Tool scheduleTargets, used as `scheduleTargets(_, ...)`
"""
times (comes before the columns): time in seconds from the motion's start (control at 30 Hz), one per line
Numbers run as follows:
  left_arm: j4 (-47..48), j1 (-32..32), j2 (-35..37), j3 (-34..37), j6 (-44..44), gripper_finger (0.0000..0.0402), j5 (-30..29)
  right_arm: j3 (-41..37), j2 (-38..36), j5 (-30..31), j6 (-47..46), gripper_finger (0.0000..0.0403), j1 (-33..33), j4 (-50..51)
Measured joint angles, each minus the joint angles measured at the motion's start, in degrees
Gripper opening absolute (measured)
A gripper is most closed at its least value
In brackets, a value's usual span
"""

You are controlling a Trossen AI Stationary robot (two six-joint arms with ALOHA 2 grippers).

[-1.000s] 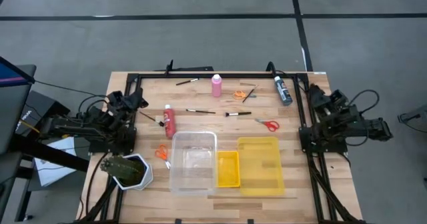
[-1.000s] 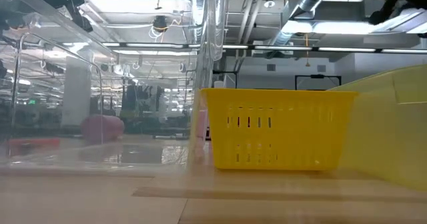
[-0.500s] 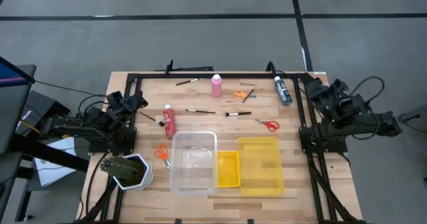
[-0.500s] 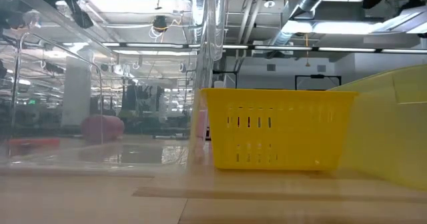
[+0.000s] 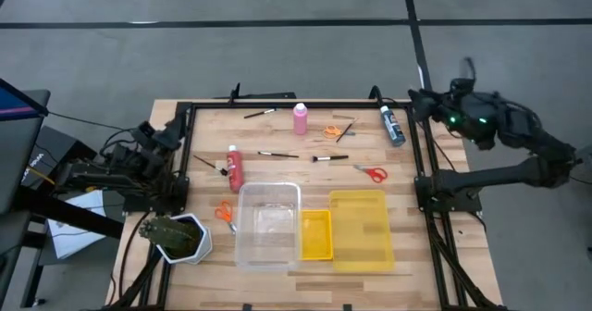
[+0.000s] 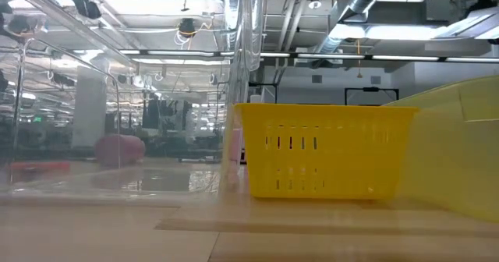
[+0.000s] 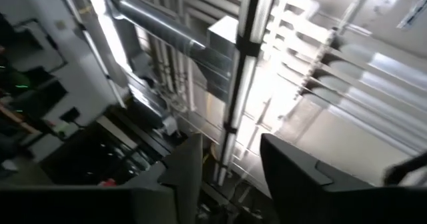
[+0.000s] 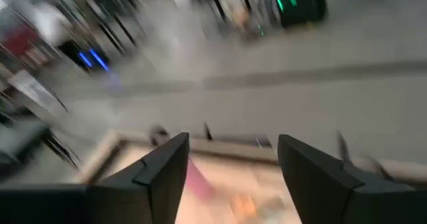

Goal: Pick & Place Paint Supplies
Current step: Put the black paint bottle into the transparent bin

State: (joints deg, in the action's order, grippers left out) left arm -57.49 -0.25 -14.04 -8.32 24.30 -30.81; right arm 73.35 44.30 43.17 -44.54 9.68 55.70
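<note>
Nothing is sorted yet, as far as the overhead view shows: the clear bin (image 5: 268,223), the small yellow basket (image 5: 316,234) and the larger yellow bin (image 5: 360,230) all look bare inside, though the clear one is hard to read. Every supply lies loose on the table (image 5: 421,255). The right hand (image 5: 415,99), fingers parted and holding nothing, hangs at the table's far right corner; the dark blue bottle (image 5: 392,125) lies just beside it, the red-handled scissors (image 5: 372,172) nearer the bins. The left hand (image 5: 174,129), also parted and empty, sits at the left edge, with the red bottle (image 5: 234,167) near it, the orange scissors (image 5: 224,213) towards the bins. The pink bottle (image 5: 301,118) and brushes (image 5: 277,154) lie between both hands.
</note>
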Motion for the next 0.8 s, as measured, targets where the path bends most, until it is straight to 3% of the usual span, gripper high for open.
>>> scheduleTargets(0.17, 0.0, 0.0, -0.2, 0.0, -0.1, 0.0208, -2.9, 7.6, 8.7, -11.1, -1.4, 0.0235, 10.0, 17.1)
scheduleTargets(0.37, 0.2, 0.0, -1.5, 0.0, 0.2, 0.0260, -5.1, 7.6, 17.6, -27.7, 9.6, 0.0235, 24.7, 20.5)
scheduleTargets(0.47, -0.1, 0.0, -2.9, 0.0, 0.3, 0.0275, -6.0, 6.5, 21.8, -32.9, 15.5, 0.0235, 31.5, 20.7)
scheduleTargets(0.6, -0.1, 0.0, -4.9, 0.0, 1.5, 0.0285, -6.1, 3.7, 27.0, -37.7, 20.7, 0.0235, 37.7, 20.6)
scheduleTargets(0.8, -0.8, 0.0, -8.7, 0.0, 3.7, 0.0287, -6.1, -3.2, 29.7, -38.5, 25.0, 0.0235, 44.8, 18.8)
